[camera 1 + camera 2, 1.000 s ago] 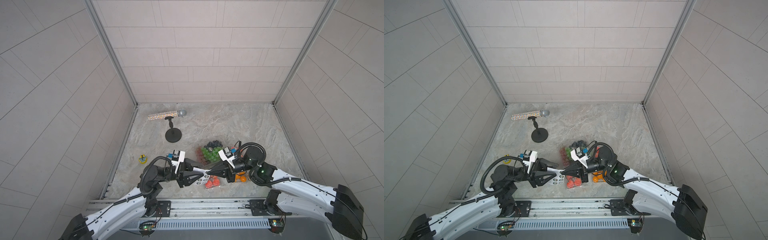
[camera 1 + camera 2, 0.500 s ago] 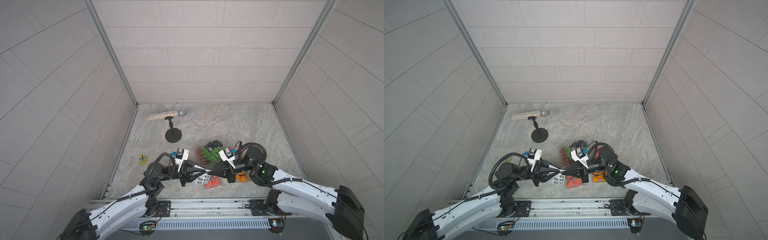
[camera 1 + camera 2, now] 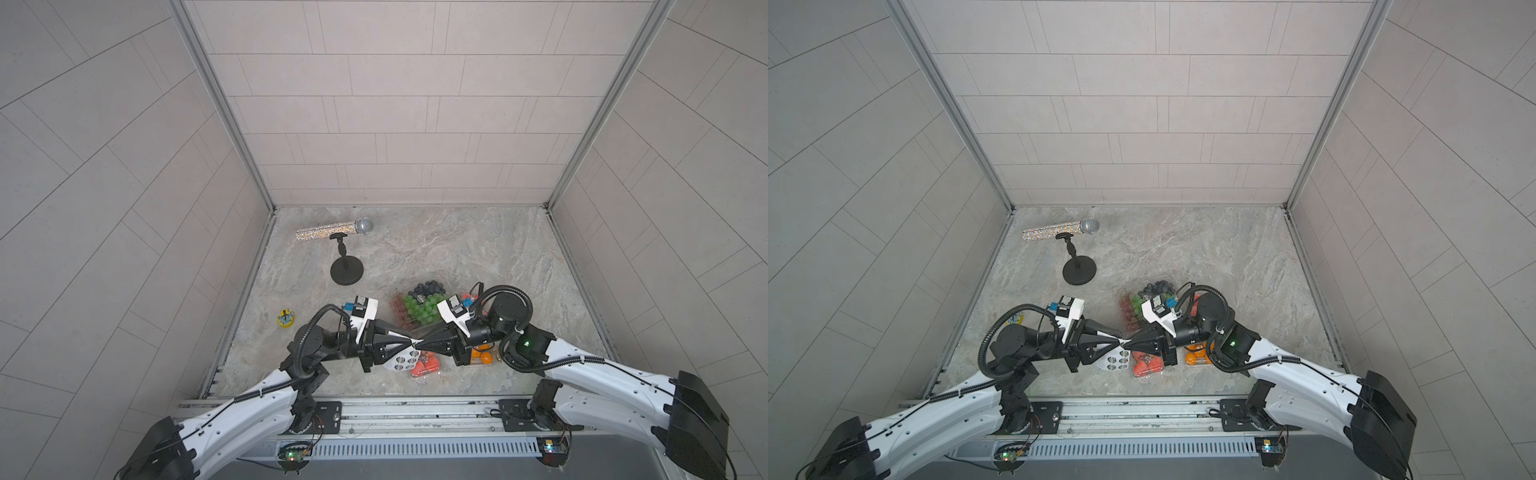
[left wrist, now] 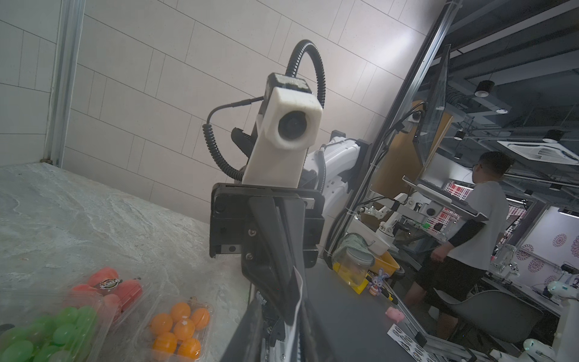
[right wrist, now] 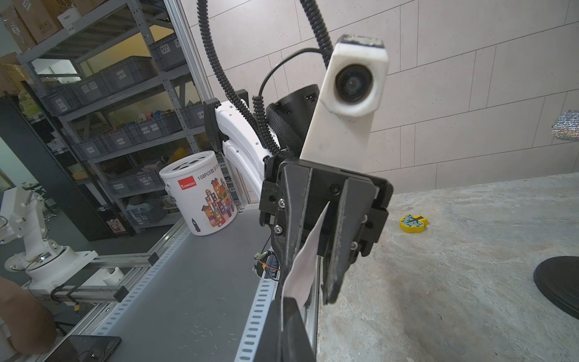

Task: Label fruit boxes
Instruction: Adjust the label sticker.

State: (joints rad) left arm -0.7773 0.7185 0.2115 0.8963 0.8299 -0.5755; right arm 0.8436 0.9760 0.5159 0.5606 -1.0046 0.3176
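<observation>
Right jaws clamp the sticker sheet, left jaws apart around it, red-fruit box just beside.

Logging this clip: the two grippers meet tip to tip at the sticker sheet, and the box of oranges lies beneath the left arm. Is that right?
Not quite. The box of oranges lies beneath the right arm, not the left, as both top views show. The rest stands: the left gripper and right gripper meet tip to tip at the sticker sheet.
</observation>
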